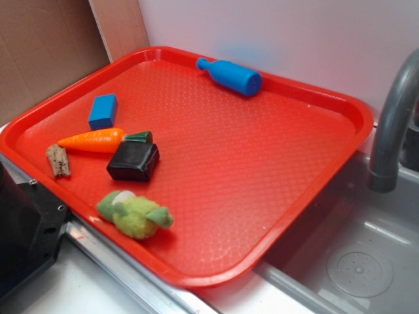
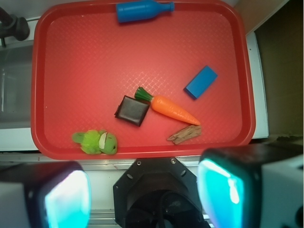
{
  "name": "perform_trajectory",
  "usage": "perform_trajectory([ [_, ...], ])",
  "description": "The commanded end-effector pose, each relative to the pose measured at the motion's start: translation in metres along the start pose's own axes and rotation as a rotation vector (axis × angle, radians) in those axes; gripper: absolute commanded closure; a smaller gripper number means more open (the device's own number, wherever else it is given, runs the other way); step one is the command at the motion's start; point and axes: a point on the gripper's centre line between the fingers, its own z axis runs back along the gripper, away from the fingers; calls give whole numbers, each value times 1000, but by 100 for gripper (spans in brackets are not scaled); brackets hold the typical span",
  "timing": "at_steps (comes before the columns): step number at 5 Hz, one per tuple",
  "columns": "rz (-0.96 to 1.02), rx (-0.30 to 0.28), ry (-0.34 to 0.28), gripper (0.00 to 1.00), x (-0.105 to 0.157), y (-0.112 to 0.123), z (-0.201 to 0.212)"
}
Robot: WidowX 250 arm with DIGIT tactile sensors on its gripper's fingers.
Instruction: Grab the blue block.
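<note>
Block (image 2: 201,81) lies alone on the tray (image 2: 95,57), just beside the carrot (image 2: 173,109); gripper (image 2: 145,192) hangs released over the counter's front edge, fingers (image 2: 228,190) spread wide.

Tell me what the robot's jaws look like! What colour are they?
In the wrist view the gripper shows two chunky jaws at the bottom corners, blurry because they are so close. They look black, with grey outer parts, each with a shiny turquoise pad on its inner face. Between them sits a black, many-sided part with small screws. No cables or markings can be made out.
</note>
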Motion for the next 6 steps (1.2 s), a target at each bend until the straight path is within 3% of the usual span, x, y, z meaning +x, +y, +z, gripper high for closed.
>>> perform_trajectory([
  [1,0,0,0,0,0,0,0],
  [3,0,0,0,0,0,0,0],
  [4,257,-20,79,0,35,31,-35],
  [5,476,-53,60,0,67,61,-63],
  [6,722,-47,7,0,80,88,-89],
])
